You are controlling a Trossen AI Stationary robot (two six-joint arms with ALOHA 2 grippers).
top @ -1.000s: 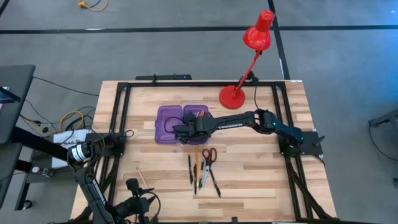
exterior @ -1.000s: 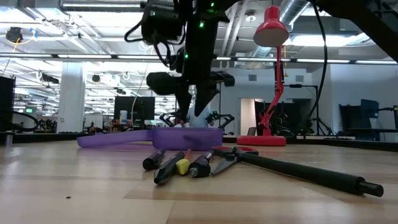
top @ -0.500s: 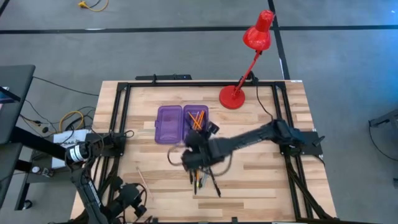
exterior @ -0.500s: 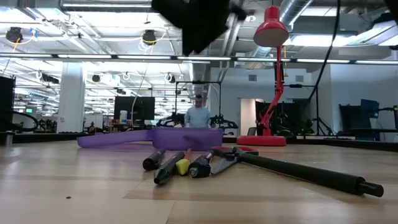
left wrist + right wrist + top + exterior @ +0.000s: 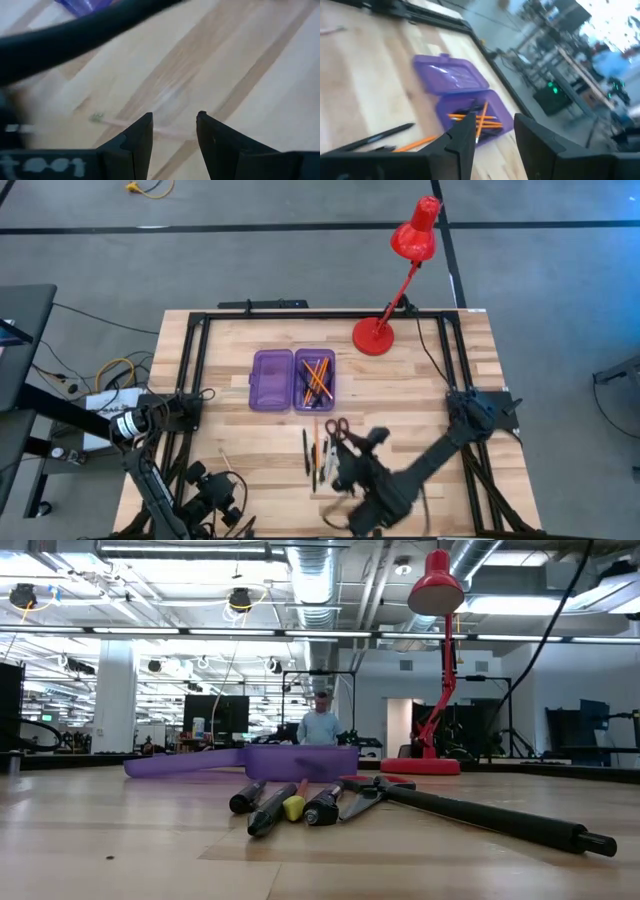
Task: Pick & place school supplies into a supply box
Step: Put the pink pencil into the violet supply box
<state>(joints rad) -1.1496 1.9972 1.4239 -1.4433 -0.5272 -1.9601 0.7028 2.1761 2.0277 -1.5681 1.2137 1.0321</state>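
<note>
Right pincer (image 5: 490,132), jaws apart & empty, hangs near pens (image 5: 308,452) and scissors (image 5: 337,428) on surface w/ box (image 5: 293,380) beyond: line up along one pen, drop straight, close mid-barrel.

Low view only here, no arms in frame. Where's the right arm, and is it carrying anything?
Observer: The right arm is raised over the table's edge at the bottom of the high view, beside the loose pens. Its jaws are open and empty.
Operator: Anything in the case?
Observer: Orange pencils lie crossed in the right half of the purple case.
Operator: Left arm?
Observer: The left arm waits at the table's bottom-left corner, jaws open and empty.
</note>
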